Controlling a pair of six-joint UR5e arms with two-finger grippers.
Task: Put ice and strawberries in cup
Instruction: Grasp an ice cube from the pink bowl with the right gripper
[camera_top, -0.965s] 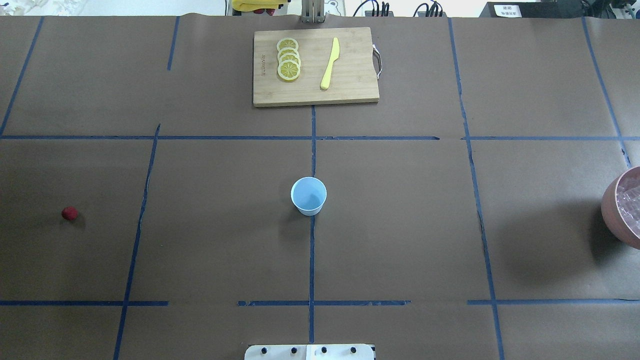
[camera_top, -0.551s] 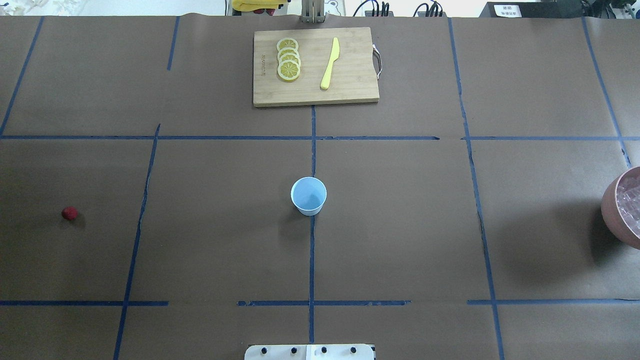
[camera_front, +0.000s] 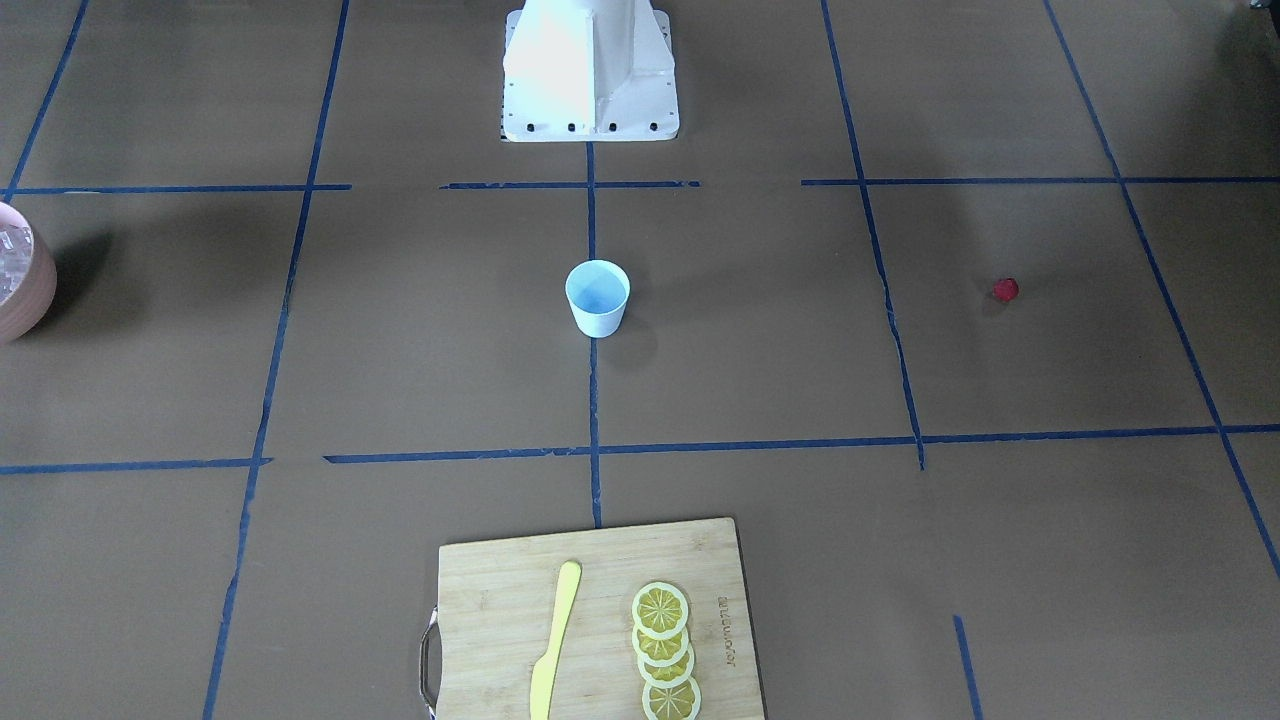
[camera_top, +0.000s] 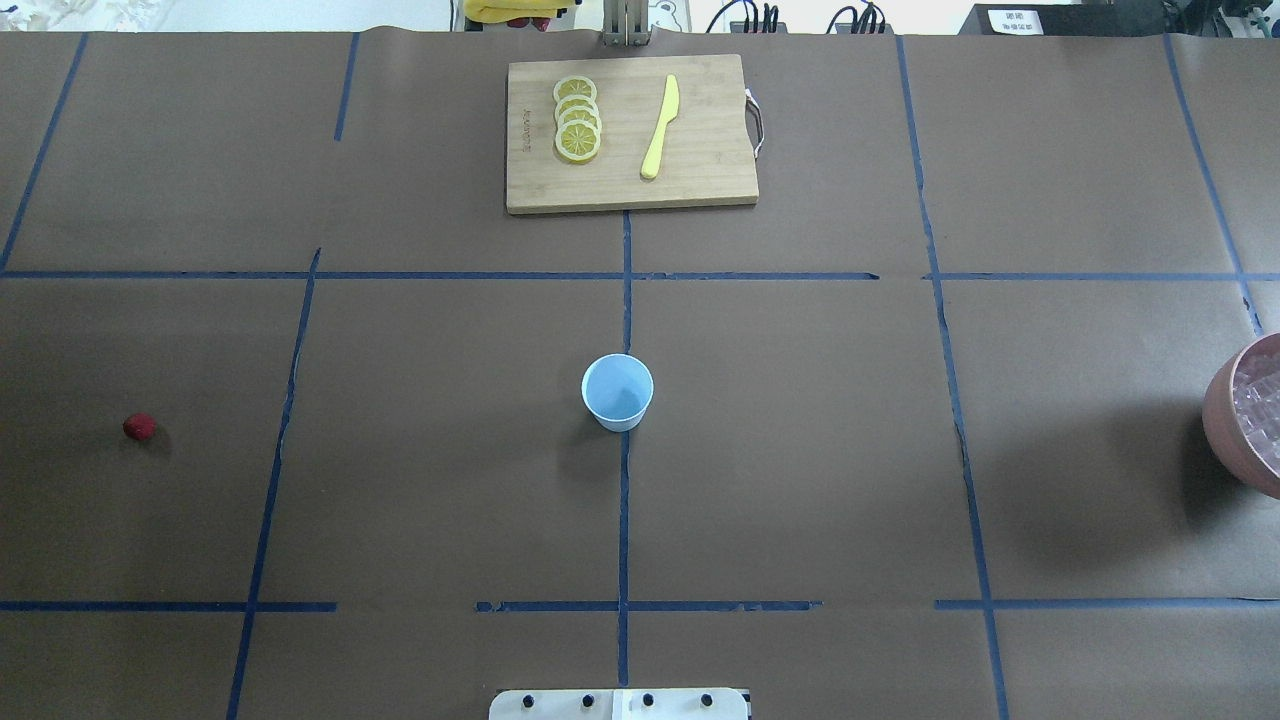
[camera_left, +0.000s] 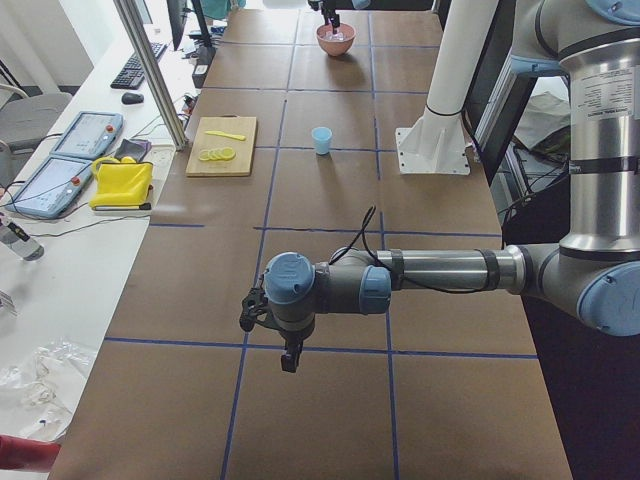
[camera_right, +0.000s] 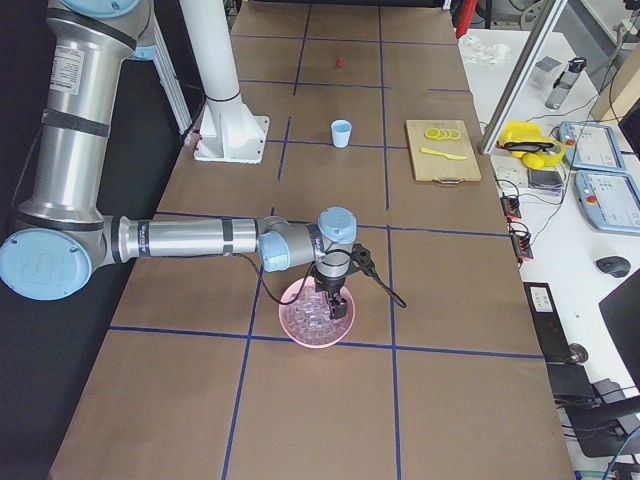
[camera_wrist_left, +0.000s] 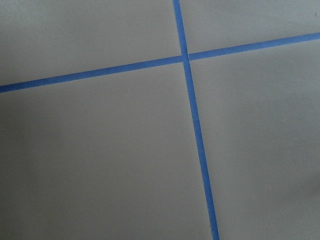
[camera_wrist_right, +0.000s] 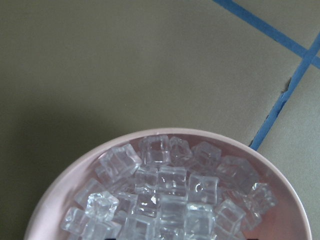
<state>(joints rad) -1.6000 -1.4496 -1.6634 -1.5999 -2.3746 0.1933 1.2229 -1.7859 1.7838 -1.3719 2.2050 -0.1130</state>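
Pale cup (camera_top: 618, 392) upright at mid-table

Blue-white, the cup stands on the centre tape line (camera_top: 624, 520). At its 9 o'clock, well apart, lies the strawberry (camera_top: 139, 427); at 3 o'clock the pink bowl (camera_top: 1222, 430) holds the ice (camera_wrist_right: 172, 192). The right gripper (camera_right: 335, 303) hangs over that bowl, the left gripper (camera_left: 290, 357) over the brown paper (camera_left: 330, 420); the right is spread open, but whether the left is spread or pinched cannot be told. At 12 o'clock, a cutting board (camera_top: 700, 140) carries lemon slices (camera_top: 578, 120) and a knife (camera_top: 660, 127).

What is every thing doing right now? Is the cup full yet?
Cup: upright, empty.
Strawberry: lying on the table.
Ice: heaped in the bowl.
Bowl: upright, full.
Lemon slices: overlapping on the board.
Knife: flat on board.
Left gripper: over bare table, grip unclear.
Right gripper: over the ice, open; unclear whether it is starting to close.
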